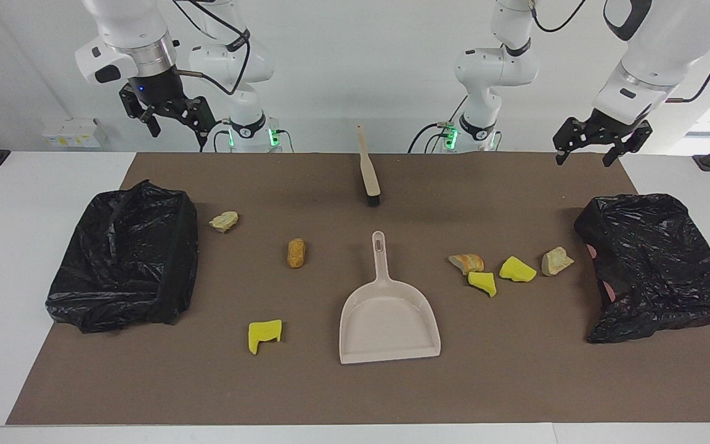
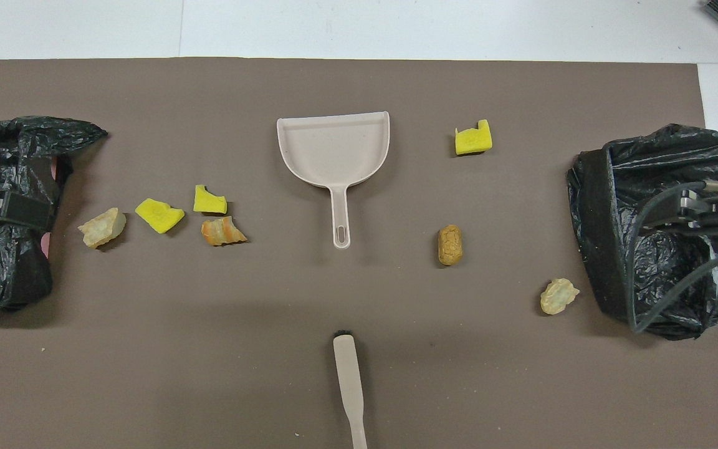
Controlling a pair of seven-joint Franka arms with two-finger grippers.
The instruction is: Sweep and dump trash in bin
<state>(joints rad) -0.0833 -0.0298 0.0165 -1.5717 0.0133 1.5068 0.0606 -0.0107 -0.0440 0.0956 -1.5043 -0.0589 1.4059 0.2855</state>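
Left gripper [image 1: 595, 148]: fingers spread wide, nothing held; hung in the air over the mat's edge at the left arm's end, just above the black-bagged bin [image 1: 657, 265] there. Right gripper [image 1: 173, 120]: fingers likewise wide and empty, raised above the second bagged bin [image 1: 124, 259] at the right arm's end. Both arms are judged to be waiting; no tool has been taken up.

Brush [image 1: 368, 172] is laid flat on the brown mat [image 1: 515, 382], nearest the robots at mid-desk, handle pointing toward them, bristles toward the dustpan [image 1: 389, 317]. The dustpan lies farther out, handle toward the robots, mouth facing away. Both handles seem so turned that either arm may grasp them from above.

Trash is scattered on the mat, none yet in pan or bin. Toward the left arm's end, a cluster of four: a striped bread lump [image 1: 466, 263], two yellow sponge chunks [image 1: 482, 282] [image 1: 517, 269], a pale lump [image 1: 556, 261] just beside the bin. Toward the right arm's end, three well apart: a pale scrap [image 1: 224, 221] near that bin, a brown loaf-like lump [image 1: 296, 253], a yellow sponge [image 1: 264, 334] farthest from the robots.

A bin at each end probably lets either pile be dumped close by. Task judged unstarted.
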